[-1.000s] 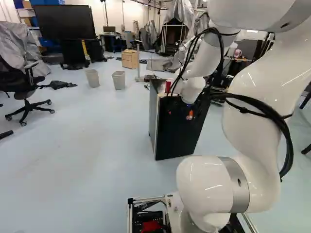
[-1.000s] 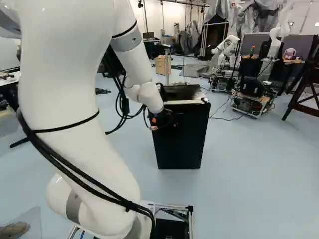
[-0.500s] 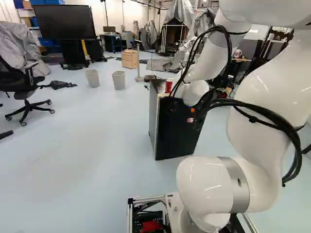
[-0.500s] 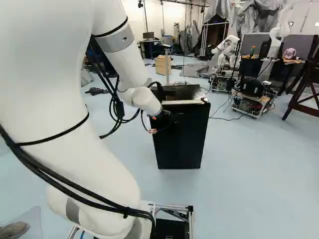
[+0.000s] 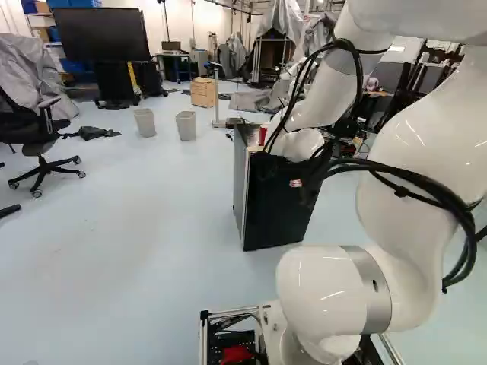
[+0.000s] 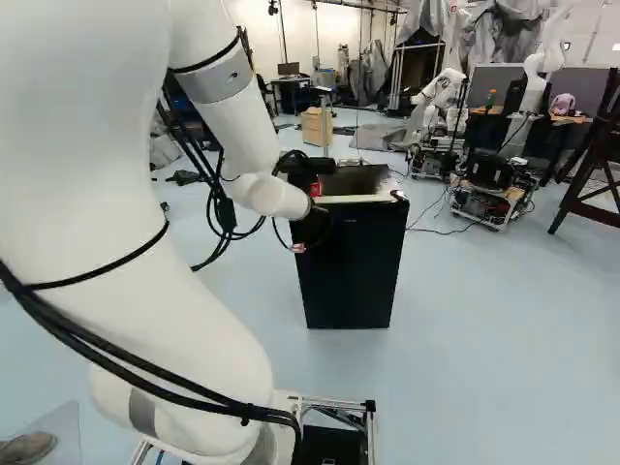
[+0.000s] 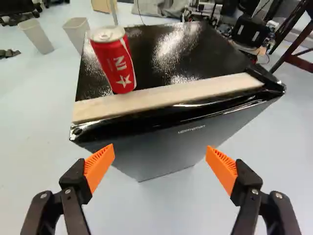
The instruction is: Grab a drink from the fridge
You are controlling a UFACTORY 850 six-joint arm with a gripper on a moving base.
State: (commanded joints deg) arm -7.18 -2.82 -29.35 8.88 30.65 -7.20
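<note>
Wrist view: the gripper (image 7: 160, 163) hangs wide open near the mini-fridge (image 7: 146, 154), probably spread to straddle the red soda can (image 7: 115, 61) standing upright on top, by the front strip (image 7: 171, 95).

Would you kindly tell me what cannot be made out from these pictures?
- The inside of the black fridge: hidden behind its front in every view.
- The opening of the red can: too blurred in the wrist view to tell whether it has been opened.
- The gripper's outline: lost against dark surfaces in both base views.
- Part of the black office chair: cut off by the left base view's edge.
</note>
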